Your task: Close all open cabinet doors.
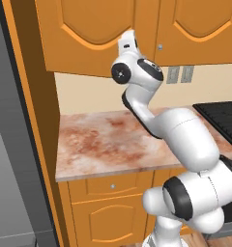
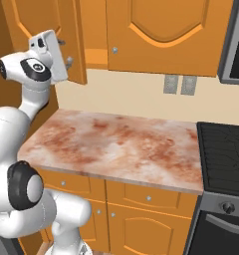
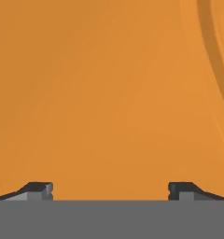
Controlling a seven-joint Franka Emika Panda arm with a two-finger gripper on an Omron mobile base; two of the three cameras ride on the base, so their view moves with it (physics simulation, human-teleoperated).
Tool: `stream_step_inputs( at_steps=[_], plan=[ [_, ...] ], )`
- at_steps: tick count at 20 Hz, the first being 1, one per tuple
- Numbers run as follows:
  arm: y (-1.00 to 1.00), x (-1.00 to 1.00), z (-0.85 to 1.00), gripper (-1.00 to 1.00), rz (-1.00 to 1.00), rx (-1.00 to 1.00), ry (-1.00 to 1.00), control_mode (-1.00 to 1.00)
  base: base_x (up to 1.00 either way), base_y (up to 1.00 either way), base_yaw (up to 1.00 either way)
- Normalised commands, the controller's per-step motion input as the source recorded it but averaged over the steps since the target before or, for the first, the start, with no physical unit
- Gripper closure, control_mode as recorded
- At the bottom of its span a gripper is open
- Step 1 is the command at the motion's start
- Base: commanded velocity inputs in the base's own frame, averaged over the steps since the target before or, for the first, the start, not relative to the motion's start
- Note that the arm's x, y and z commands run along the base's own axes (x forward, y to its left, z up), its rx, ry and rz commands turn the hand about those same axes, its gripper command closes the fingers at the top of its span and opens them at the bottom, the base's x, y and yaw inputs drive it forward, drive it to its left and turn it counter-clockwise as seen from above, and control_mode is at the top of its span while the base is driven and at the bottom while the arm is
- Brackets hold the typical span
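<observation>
Marbled reddish bench [image 2: 116, 144] runs under a row of orange-brown upper cabinet doors, with a black stove [image 2: 223, 159] at its right end. From the right base camera, the left upper door [image 2: 74, 35] stands swung out from its cabinet, while the right upper door [image 2: 161, 32] sits shut, knob at its lower left. The hand [image 3: 110, 189] is raised against the open door's face, its 2 fingertips [image 3: 39, 189] spread wide apart, holding nothing.
</observation>
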Motion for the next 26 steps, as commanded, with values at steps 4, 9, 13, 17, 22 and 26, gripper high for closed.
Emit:
stream_step_inputs(
  at_steps=[4,9,13,17,22,26],
  plan=[
    [-0.33,0.37,-0.04,-1.00,0.00,0.07,0.00,-1.00,0.00,0.00,0.00],
    [-0.26,0.37,-0.06,-1.00,0.01,0.07,0.00,-1.00,0.00,0.00,0.00],
    [-0.25,0.38,-0.07,-1.00,0.03,0.07,0.00,-1.00,0.00,0.00,0.00],
    [-0.27,0.39,-0.08,-1.00,0.04,0.07,0.00,-1.00,0.00,0.00,0.00],
    [-0.28,0.44,-0.10,-1.00,0.05,0.08,0.00,-1.00,0.00,0.00,0.00],
    [-0.27,0.47,-0.11,-1.00,0.06,0.08,0.00,-1.00,0.00,0.00,0.00]
  ],
)
